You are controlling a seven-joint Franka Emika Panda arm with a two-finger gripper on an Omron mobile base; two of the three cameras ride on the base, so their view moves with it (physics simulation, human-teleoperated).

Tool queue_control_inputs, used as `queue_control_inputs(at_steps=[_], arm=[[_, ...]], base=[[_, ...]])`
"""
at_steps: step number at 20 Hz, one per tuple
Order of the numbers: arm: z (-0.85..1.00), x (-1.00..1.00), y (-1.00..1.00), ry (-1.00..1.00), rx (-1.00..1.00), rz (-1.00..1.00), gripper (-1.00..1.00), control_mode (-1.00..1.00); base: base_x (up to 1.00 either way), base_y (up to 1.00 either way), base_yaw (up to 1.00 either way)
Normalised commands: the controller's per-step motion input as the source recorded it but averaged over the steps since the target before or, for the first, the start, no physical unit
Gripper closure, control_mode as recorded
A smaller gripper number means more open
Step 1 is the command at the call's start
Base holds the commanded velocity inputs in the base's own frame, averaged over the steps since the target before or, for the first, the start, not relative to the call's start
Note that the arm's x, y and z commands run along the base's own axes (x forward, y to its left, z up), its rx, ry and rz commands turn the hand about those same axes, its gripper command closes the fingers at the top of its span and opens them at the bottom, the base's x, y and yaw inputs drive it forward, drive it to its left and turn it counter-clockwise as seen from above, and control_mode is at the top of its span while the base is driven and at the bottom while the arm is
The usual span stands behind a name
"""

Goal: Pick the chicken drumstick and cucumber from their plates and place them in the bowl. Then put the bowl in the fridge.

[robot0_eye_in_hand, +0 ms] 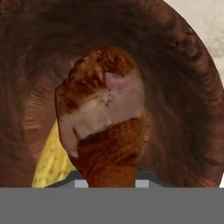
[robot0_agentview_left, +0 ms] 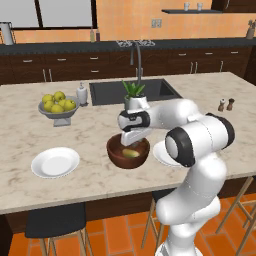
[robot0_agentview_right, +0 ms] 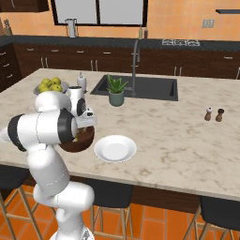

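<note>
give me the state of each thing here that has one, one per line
hand: shut on the reddish-brown chicken drumstick, low over the bowl
reddish-brown chicken drumstick: held, not yet released
yellow-green cucumber piece: lying in the bowl
dark brown wooden bowl: upright on the marble counter
left white plate: bare
right white plate: bare
grey footed bowl: full of yellow-green fruit

Near the sink (robot0_agentview_left: 132,91): one brown bowl (robot0_agentview_left: 128,152) holding one cucumber piece (robot0_agentview_left: 131,153), one drumstick (robot0_eye_in_hand: 103,127) in my gripper above it, two white plates (robot0_agentview_left: 55,162) (robot0_agentview_right: 115,148), one grey fruit bowl (robot0_agentview_left: 57,112), one potted plant (robot0_agentview_right: 116,91), two shakers (robot0_agentview_right: 214,114).
</note>
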Motion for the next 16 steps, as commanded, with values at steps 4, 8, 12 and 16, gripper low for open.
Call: queue_control_inputs(at_steps=[4, 8, 12, 16], arm=[[-0.22, 0.05, 0.00, 0.05, -0.03, 0.00, -1.00, -1.00], [-0.29, 0.08, 0.03, 0.12, -0.01, 0.00, -1.00, -1.00], [-0.21, 0.03, 0.00, 0.09, -0.01, 0.00, -1.00, -1.00], [0.40, 0.00, 0.19, 0.02, 0.00, 0.02, -1.00, -1.00]], base=[[0.00, 0.00, 0.00], [0.00, 0.00, 0.00], [0.00, 0.00, 0.00], [0.00, 0.00, 0.00]])
